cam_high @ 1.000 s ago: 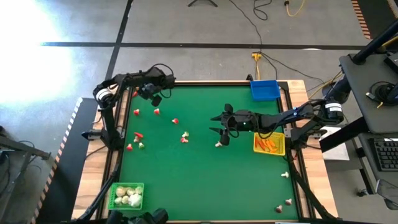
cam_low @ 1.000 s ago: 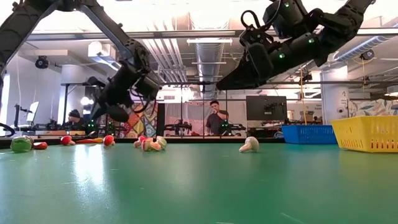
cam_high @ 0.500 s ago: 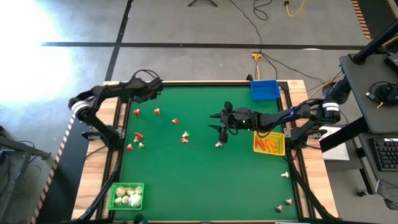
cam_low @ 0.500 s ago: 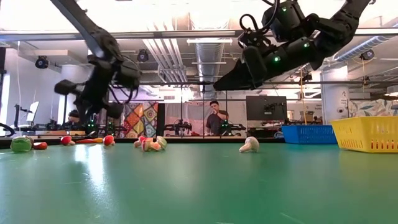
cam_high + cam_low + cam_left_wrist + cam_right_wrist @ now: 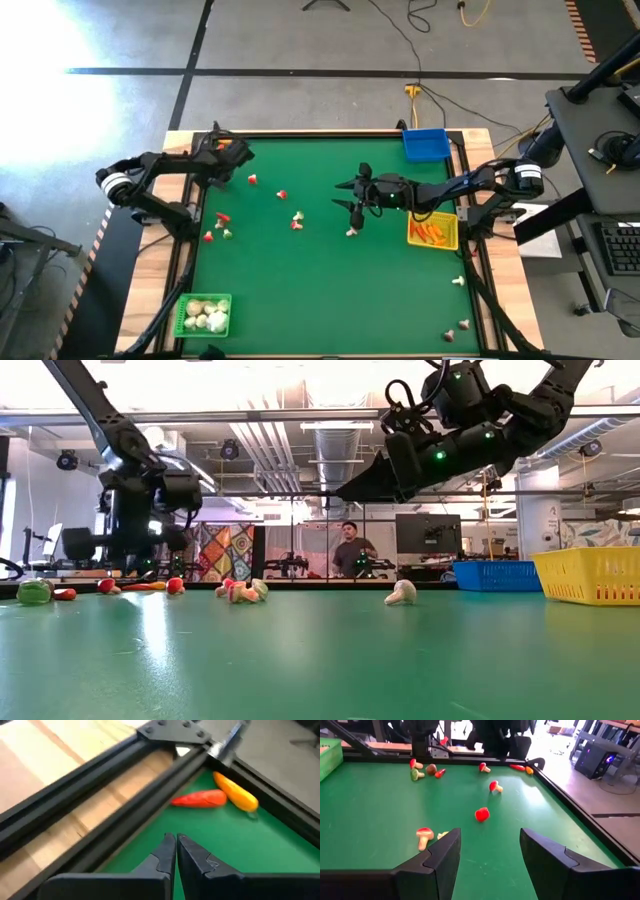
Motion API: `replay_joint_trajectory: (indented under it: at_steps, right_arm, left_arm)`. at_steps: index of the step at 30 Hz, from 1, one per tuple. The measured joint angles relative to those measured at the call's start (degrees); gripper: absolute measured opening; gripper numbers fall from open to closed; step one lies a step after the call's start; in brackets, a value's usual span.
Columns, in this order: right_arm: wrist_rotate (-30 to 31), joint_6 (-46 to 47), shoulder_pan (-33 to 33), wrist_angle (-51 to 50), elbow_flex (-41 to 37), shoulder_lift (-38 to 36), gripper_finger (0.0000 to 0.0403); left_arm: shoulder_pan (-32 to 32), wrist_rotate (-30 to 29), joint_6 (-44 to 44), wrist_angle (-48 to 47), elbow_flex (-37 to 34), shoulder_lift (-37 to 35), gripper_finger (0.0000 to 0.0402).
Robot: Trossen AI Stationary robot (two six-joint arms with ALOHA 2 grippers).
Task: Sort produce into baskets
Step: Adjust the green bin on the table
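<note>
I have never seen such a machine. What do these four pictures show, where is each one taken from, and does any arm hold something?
It is a robot with two dark arms at a green table. Each arm ends in a two-finger gripper. One picture looks straight down, one looks level across the table, and two come from cameras on the wrists.

The left gripper is shut and empty, near the table's far left corner, where a red piece and an orange piece lie. The right gripper hangs open over the middle, holding nothing.

Small toy vegetables lie scattered on the table. There are three baskets: green with whitish bulbs, yellow with orange sticks, blue.
</note>
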Motion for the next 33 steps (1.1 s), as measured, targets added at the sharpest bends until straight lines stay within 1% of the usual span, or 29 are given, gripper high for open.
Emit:
replay_joint_trajectory:
  at_steps: [4, 8, 12, 17, 23, 24, 27, 33]
  right_arm:
    - [0.0, 0.0, 0.0, 0.7, 0.1, 0.0, 0.0196]
    - [-0.2, 0.1, 0.0, 0.7, 1.1, 0.0, 0.0196]
    - [-2.4, 0.1, 0.0, 0.2, 2.0, 0.0, 0.0196]
    - [-5.6, 0.7, 0.0, 0.3, 3.2, 0.0, 0.0196]
    - [-6.1, 0.7, 0.0, 0.3, 3.7, 0.0, 0.0196]
    - [-6.1, 0.7, 0.0, 0.2, 3.7, 0.0, 0.0196]
    - [-6.1, 0.7, 0.0, 0.2, 3.7, 0.0, 0.0196]
    - [-6.1, 0.6, 0.0, -0.2, 3.7, 0.0, 0.0196]
  left_arm:
    - [0.2, -5.2, 1.7, 1.2, -0.4, 0.9, 0.0000]
    - [1.2, -5.9, 4.2, 1.6, 0.6, 2.3, 0.0000]
    - [2.0, -4.8, 5.4, -1.2, 2.9, 4.0, 0.0000]
    - [3.3, -1.7, 6.9, -5.7, 7.0, 6.1, 0.0000]
    - [6.1, 3.0, 16.8, -10.9, 14.1, 10.6, 0.0000]
    - [6.5, 3.4, 17.3, -12.5, 15.5, 11.6, 0.0000]
    - [7.3, 4.4, 14.5, -18.1, 18.5, 14.3, 0.0000]
    - [7.4, 4.8, 13.5, -20.7, 20.8, 15.5, 0.0000]
